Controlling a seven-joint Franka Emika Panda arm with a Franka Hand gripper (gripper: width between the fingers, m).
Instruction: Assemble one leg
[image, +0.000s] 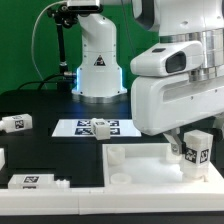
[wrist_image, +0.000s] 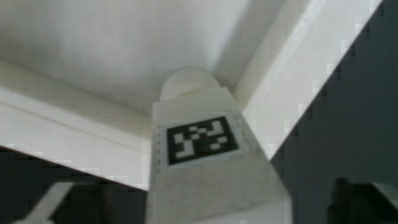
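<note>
My gripper (image: 194, 146) is closing on a leg (image: 198, 150), a stubby white block with a black-and-white tag. It stands upright in the corner of the large flat white tray-like piece (image: 140, 170) at the exterior view's right. In the wrist view the leg (wrist_image: 206, 135) runs out from between my dark fingers (wrist_image: 365, 200), and its far end is at the tray's raised corner (wrist_image: 231, 75). Three more legs lie loose: one at the left (image: 15, 123), one by the marker board (image: 100, 125), one at the front left (image: 35, 181).
The marker board (image: 75, 129) lies in the middle of the black table. My own arm's base (image: 97, 60) stands behind it, with a cable at the back left. A small white part (image: 2, 160) shows at the left edge.
</note>
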